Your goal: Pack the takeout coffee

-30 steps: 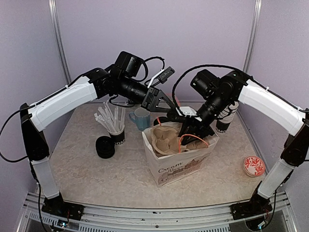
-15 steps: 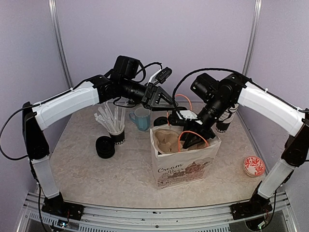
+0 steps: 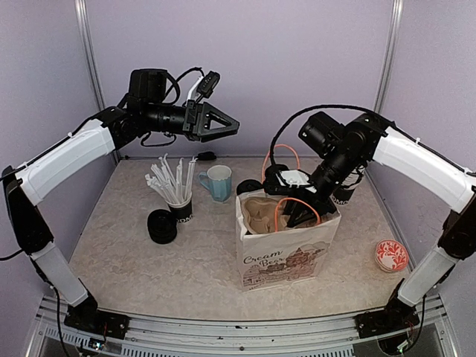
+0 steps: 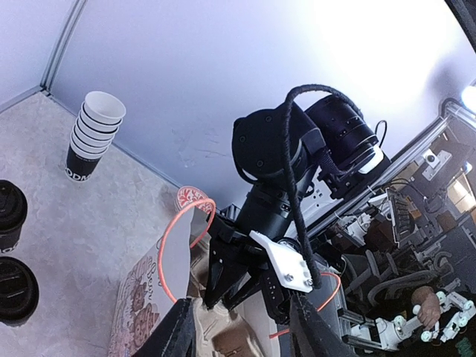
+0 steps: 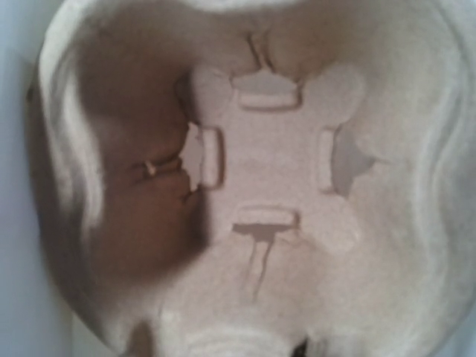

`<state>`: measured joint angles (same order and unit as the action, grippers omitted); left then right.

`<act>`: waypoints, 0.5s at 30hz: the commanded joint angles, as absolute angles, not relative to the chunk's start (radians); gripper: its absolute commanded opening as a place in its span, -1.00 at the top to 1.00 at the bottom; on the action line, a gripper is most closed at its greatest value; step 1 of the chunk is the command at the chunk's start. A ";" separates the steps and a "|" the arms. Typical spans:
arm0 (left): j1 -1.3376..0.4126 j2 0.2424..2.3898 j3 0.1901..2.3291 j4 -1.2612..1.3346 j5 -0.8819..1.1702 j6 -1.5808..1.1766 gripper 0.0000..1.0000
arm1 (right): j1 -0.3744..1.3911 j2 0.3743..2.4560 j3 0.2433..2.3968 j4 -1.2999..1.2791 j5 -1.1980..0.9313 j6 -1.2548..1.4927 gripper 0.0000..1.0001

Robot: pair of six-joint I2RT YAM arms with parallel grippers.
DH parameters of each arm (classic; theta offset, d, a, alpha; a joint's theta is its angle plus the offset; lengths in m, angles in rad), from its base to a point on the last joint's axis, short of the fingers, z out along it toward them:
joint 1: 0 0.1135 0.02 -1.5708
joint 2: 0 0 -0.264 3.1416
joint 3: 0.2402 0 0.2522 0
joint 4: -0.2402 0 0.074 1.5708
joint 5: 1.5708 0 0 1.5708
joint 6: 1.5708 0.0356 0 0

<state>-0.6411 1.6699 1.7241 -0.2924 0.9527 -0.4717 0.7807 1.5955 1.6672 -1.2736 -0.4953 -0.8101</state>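
Moving high over back of tabletop with left gripper (image 3: 229,128) spread and empty, likely to stay clear of the bag mouth. Reaching into upright printed paper bag (image 3: 279,256) at tabletop centre with right gripper (image 3: 297,214); cannot tell clenched or released. Moulded pulp carrier (image 5: 268,171) inside: fibrous, tan, rounded wells. Takeout coffee cups (image 4: 13,288) not yet packed: matte black, round lids, on tabletop just behind bag.
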 commanded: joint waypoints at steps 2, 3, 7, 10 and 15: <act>-0.627 1.652 1.709 -0.263 0.925 -0.484 0.15 | 0.777 1.530 1.642 -1.288 -0.442 -0.812 0.63; -0.628 1.655 1.710 -0.266 0.922 -0.486 0.14 | 0.776 1.523 1.640 -1.291 -0.436 -0.814 0.63; -0.627 1.658 1.708 -0.279 0.906 -0.477 0.14 | 0.770 1.526 1.661 -1.318 -0.449 -0.832 0.66; -0.629 1.660 1.706 -0.286 0.896 -0.472 0.14 | 0.755 1.522 1.673 -1.332 -0.484 -0.857 0.67; -0.628 1.667 1.708 -0.297 0.885 -0.474 0.14 | 0.693 1.499 1.656 -1.326 -0.565 -0.891 0.72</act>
